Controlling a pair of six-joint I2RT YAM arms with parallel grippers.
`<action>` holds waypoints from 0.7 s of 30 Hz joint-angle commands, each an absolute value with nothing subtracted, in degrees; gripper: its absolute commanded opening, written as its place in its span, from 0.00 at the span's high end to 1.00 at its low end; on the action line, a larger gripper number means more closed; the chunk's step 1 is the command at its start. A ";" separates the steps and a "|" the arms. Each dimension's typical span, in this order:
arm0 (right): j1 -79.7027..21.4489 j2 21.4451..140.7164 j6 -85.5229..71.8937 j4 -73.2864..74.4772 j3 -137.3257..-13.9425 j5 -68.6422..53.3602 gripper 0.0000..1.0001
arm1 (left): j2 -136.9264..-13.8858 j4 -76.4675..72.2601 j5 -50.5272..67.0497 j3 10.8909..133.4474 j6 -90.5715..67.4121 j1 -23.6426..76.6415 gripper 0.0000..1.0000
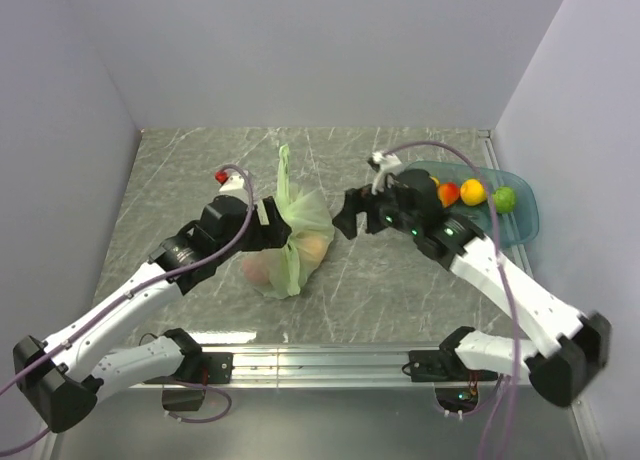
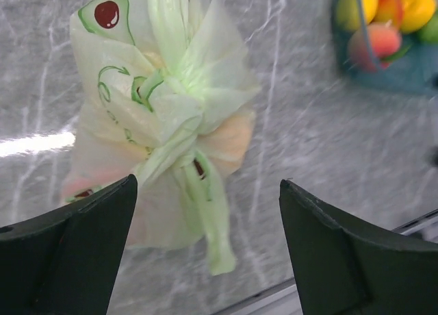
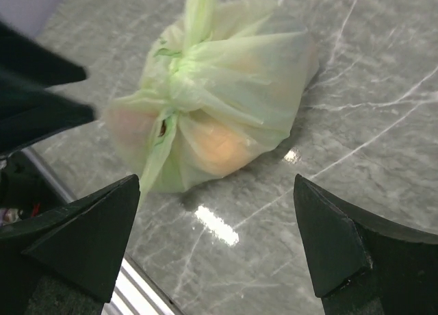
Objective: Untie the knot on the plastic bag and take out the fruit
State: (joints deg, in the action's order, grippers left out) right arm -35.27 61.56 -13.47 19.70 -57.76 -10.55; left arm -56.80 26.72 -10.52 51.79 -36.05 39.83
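Tied plastic bag on bench
Flanked by left gripper and right gripper — both jaws apart — knot tight.

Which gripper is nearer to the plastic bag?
Left. The left gripper, open, sits at the left edge of the plastic bag; the right gripper, also open, hangs to its right with a strip of table between.

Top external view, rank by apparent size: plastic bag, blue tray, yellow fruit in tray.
1. plastic bag and blue tray: about alike; the tray is partly behind the right arm.
2. yellow fruit: clearly smallest.
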 commanded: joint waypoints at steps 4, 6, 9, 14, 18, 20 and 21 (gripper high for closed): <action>-35.86 78.73 -18.36 15.82 -69.33 -7.73 0.07 | -61.86 24.52 -14.15 51.85 -50.79 38.50 0.18; -35.86 84.18 -19.42 14.51 -72.24 -9.22 0.10 | -65.03 25.05 -13.71 52.64 -52.11 36.83 0.20; -36.38 90.34 -21.79 12.40 -74.88 -11.95 0.11 | -68.02 23.30 -14.93 53.00 -52.38 35.69 0.24; -37.97 98.24 -23.82 9.50 -77.08 -13.62 0.12 | -72.32 19.43 -12.04 50.46 -53.26 32.26 0.41; -40.07 102.56 -24.78 6.86 -76.73 -15.11 0.19 | -74.18 15.74 -9.23 48.43 -52.47 31.64 0.85; -40.86 104.75 -24.96 6.42 -76.73 -15.64 0.26 | -74.35 14.94 -8.53 47.73 -51.60 31.73 0.99; -41.04 105.20 -24.87 6.15 -76.55 -15.99 0.41 | -74.18 15.29 -8.61 47.72 -51.24 31.73 0.99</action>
State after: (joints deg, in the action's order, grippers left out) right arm -39.77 104.01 -23.57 9.85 -74.63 -13.91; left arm -74.00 17.58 -10.11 48.60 -52.18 31.81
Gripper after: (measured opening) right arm 0.675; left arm 0.028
